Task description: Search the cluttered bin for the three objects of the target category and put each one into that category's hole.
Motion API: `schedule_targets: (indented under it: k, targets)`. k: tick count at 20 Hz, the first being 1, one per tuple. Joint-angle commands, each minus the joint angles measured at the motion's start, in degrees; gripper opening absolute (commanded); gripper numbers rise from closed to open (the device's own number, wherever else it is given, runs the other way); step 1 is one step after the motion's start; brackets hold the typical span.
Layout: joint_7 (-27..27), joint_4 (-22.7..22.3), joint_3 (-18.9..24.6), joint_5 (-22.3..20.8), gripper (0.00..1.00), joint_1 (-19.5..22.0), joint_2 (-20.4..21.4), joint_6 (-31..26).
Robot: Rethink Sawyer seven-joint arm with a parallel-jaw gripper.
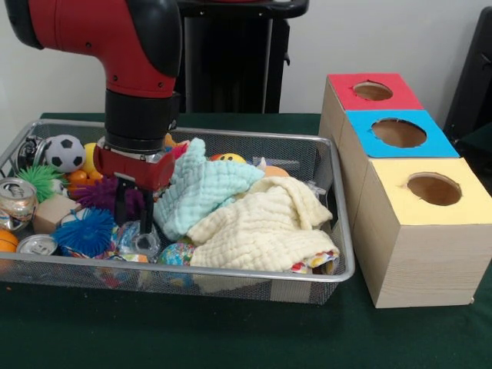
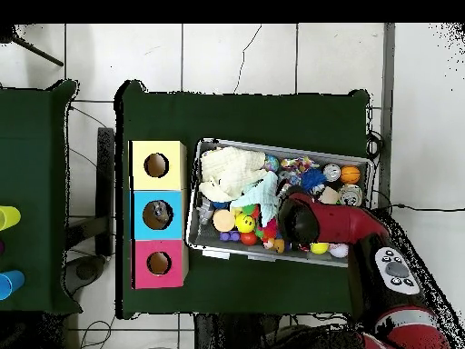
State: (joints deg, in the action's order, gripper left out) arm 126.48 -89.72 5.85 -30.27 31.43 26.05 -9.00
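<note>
- The hand point(image 1: 132, 201) is down inside the wire bin point(image 1: 231, 278), in the left half as the front view shows it, its dark fingers among the toys just beside the purple spiky ball point(image 1: 108, 194). The fingers are spread, but I cannot tell whether they are pinching anything; the toys partly hide their tips.
- The target category is not given, so which three things are wanted cannot be named. Candidates lie all round the hand: a blue spiky ball point(image 1: 83, 231), a green spiky ball point(image 1: 36, 178), a small football point(image 1: 64, 152), two cans point(image 1: 15, 200), a wooden block point(image 1: 54, 211) and an orange ball point(image 1: 6, 240) at the bin's edge.
- Risks, as I judge them: the toys are packed touching one another, so closing the hand could catch two at once, or nudge a round one away; soft spikes may slip out on the lift.
- A mint cloth point(image 1: 206, 192) and a cream cloth point(image 1: 265, 227) are heaped over the bin's right half, and more toys show only in part under them. Wanted things may lie hidden there, and a cloth could snag and be dragged up.
- The three boxes stand on the green worktop point(image 1: 231, 330) beside the bin, each with a round hole: red box point(image 1: 369, 100), blue box point(image 1: 396, 138), yellow box point(image 1: 430, 223). The bin's wall and the cloth heap lie between hand and holes, so a low carry could knock the load loose.
</note>
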Motion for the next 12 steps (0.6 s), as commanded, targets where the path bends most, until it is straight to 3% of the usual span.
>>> schedule_targets:
  k: [1,2,12]
  targets:
    - [-2.4,2.5,4.5,1.8,0.00,0.6,-1.2,-9.4]
    - [0.2,2.8,3.2,3.6,1.00,-0.3,-1.3,-10.2]
    - [-0.1,3.4,3.2,4.7,1.00,-0.1,-1.8,-11.1]
